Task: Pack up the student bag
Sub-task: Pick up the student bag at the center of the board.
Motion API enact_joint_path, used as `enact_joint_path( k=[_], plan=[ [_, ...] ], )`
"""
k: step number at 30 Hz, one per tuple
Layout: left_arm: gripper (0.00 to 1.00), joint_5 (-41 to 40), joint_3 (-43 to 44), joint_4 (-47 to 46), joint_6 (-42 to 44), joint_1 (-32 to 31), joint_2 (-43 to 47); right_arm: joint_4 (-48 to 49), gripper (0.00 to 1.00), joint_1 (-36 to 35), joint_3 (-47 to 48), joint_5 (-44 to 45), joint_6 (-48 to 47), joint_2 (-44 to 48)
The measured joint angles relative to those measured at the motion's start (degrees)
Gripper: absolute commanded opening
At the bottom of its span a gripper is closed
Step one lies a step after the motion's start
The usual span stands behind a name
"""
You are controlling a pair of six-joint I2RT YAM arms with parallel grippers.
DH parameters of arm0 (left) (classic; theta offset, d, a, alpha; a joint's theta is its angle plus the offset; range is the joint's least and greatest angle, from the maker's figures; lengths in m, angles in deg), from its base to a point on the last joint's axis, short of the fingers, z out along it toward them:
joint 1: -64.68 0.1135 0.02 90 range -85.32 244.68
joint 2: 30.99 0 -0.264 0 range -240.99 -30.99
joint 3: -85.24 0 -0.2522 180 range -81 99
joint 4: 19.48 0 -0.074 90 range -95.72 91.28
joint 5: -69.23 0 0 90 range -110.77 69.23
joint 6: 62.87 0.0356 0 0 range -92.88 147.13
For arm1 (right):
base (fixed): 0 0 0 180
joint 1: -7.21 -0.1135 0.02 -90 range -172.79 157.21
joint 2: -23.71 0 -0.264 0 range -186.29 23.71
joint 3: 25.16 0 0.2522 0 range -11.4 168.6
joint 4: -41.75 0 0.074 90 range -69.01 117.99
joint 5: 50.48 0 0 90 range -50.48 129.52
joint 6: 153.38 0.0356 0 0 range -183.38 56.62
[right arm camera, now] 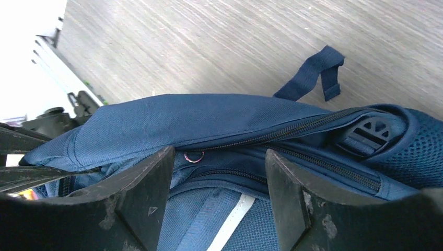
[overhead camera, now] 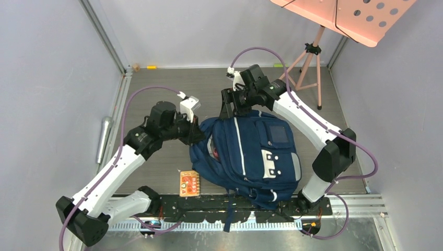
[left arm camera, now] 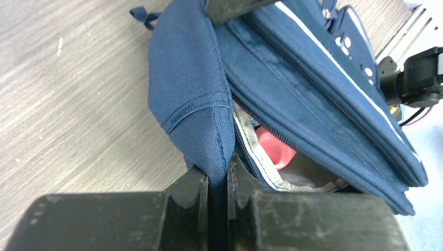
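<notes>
Far to the left of the student bag (overhead camera: 251, 154), a silver metal tube (overhead camera: 104, 138) lies beside the edge of the grey surface (overhead camera: 156, 83). The left hand (left arm camera: 218, 175) is at the left side of the bag. It is clenched on a fold of the navy fabric, just beside the open zip. Through this opening, the left wrist view shows something pink (left arm camera: 276, 149) inside the bag. A small orange card with dots (overhead camera: 189, 183) lies on the surface near the left lower corner of the bag, not touching it.

The bag itself lies on the surface between the two arms, with its front pockets up and its pale stripes visible. The right hand (right arm camera: 219, 172) is at the top edge of the bag. It is released, and its fingers (right arm camera: 141, 204) stand wide apart over the zip line, with a small metal ring (right arm camera: 194, 156) between them. Far beyond the bag to the right stands a pink music stand (overhead camera: 345, 15).
</notes>
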Motion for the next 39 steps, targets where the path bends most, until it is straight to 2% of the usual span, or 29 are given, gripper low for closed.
enact_joint_path(
  k=[9, 20, 28, 34, 39],
  plan=[
    [0.0, 0.57, 16.15, 9.64, 2.64, -0.02, -5.7, 7.23, 0.68, 1.18, -4.24, -4.52, 8.57, 6.16],
    [0.0, 7.72, 37.44, 16.24, 5.03, -0.02, -17.68, 21.77, 0.64, 1.38, -12.07, -3.06, 19.63, 17.86],
    [0.0, 9.94, 52.61, 21.42, 7.41, -0.04, -27.69, 28.06, 0.61, 0.28, -12.94, -2.36, 23.17, 27.06],
    [0.0, 12.11, 67.01, 27.3, 8.33, 0.61, -36.02, 25.92, 0.71, 0.22, -12.94, 3.23, 20.41, 31.58],
    [0.0, 15.54, 77.9, 30.8, 7.78, 3.13, -42.25, 19.3, 0.78, 0.22, -12.94, 12.0, 14.45, 32.35]
  ],
)
